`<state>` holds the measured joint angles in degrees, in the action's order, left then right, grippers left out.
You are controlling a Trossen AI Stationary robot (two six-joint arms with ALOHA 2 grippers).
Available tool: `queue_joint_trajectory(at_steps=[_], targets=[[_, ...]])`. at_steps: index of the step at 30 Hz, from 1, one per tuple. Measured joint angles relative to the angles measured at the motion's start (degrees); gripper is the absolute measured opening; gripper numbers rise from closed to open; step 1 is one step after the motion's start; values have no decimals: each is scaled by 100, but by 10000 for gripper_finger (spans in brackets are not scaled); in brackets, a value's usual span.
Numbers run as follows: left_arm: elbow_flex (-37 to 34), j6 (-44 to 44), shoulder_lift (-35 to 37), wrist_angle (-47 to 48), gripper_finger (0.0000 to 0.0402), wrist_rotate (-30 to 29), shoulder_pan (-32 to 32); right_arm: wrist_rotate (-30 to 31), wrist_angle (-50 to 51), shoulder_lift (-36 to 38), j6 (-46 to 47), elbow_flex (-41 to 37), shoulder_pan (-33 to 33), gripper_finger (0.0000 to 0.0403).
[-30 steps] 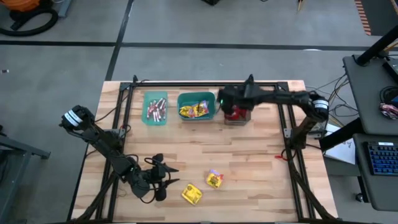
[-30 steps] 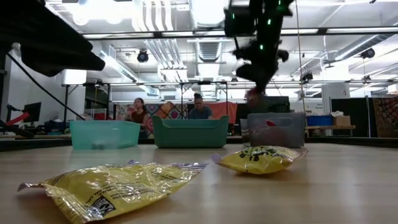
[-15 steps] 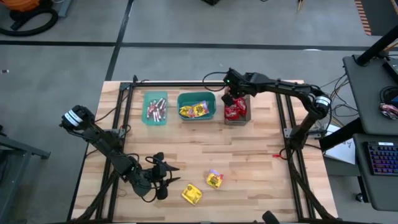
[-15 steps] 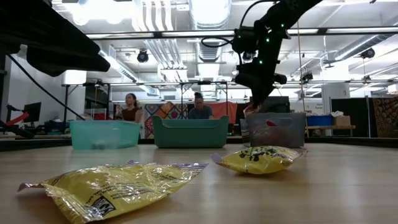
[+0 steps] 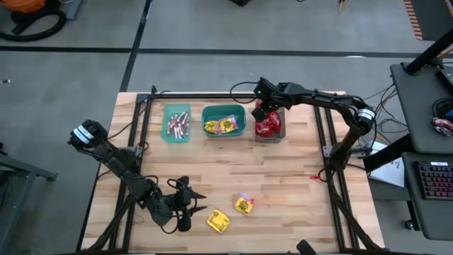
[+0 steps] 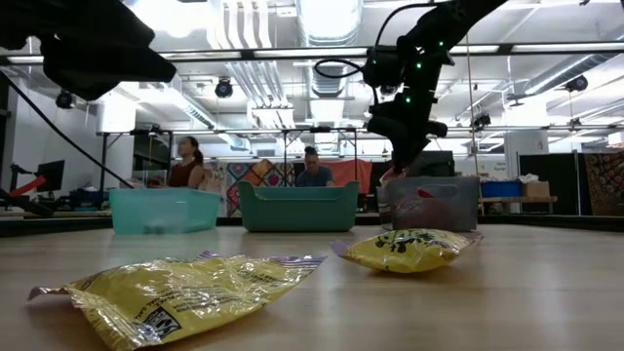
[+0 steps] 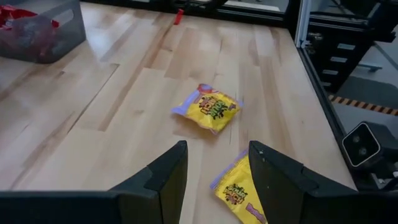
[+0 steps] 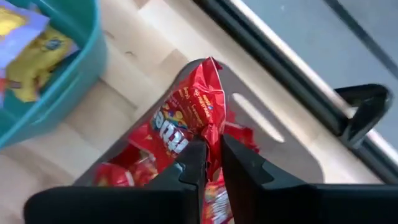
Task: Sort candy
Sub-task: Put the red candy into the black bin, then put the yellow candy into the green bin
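Over the grey bin, the right gripper pinches a red packet between nearly closed fingers, more red packets below. Beside it stand two teal bins. The left gripper hovers open, two yellow packets just ahead.

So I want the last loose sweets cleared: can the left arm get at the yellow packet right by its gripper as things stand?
Probably yes. The left gripper is open and empty, and the nearest yellow packet lies just ahead of its fingers on bare table, nothing over it. The right gripper is far off at the grey bin.
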<state>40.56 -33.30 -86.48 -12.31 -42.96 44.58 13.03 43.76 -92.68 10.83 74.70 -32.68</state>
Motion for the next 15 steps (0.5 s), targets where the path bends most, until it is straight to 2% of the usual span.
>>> queue_joint_trajectory(at_steps=[3,8,15], targets=[[7,0,0,25,155,2,0,-169,57,0,257,0,1,58],[7,-22,0,25,155,20,5,-237,89,0,546,0,-28,113],[2,-149,-11,0,155,494,17,-213,279,175,728,0,-33,175]])
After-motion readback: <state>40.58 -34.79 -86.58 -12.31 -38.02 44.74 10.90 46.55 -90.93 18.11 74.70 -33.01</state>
